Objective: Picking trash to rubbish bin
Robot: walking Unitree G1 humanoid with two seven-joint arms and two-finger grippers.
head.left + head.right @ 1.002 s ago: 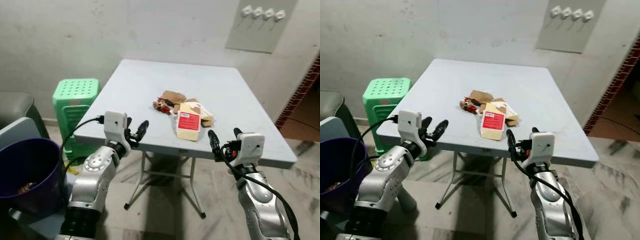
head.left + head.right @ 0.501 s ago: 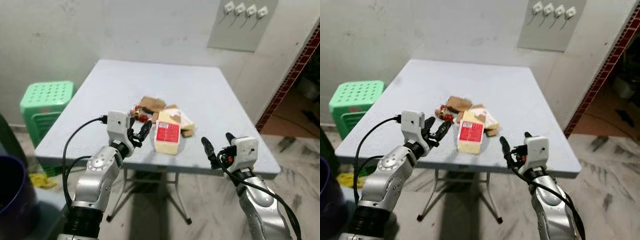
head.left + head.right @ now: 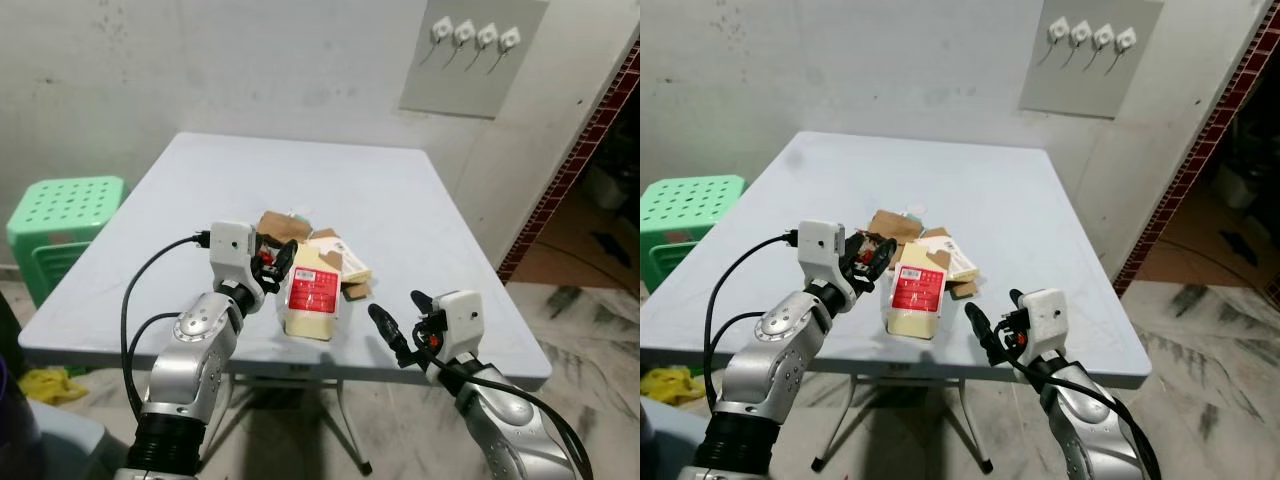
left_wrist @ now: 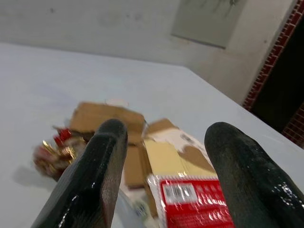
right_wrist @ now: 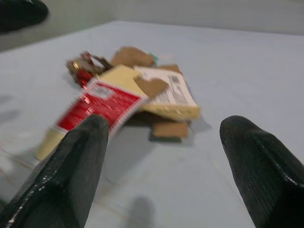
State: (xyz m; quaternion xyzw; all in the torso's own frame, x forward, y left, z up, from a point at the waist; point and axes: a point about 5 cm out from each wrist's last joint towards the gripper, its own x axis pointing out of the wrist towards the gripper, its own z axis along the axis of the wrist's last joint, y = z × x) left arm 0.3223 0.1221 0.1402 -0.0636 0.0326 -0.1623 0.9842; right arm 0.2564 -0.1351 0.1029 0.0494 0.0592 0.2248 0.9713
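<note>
Trash (image 3: 312,288): heap of cardboard scraps, wrappers and a yellow packet with a red label, on the tabletop (image 3: 150,230) near its front edge.
Left gripper (image 3: 271,264): fingers apart, just beside the heap.
Right gripper (image 3: 400,322): fingers apart, at the front edge, short of the heap.

Silver jointed arms, white wrist boxes, looping black cables, glossy black fingers (image 4: 90,180).

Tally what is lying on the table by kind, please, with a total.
Yellow packet with red label: 1
Flattened printed carton: 1
Brown cardboard scraps: 2
Red-and-gold crumpled wrapper: 1
Total: 5
</note>
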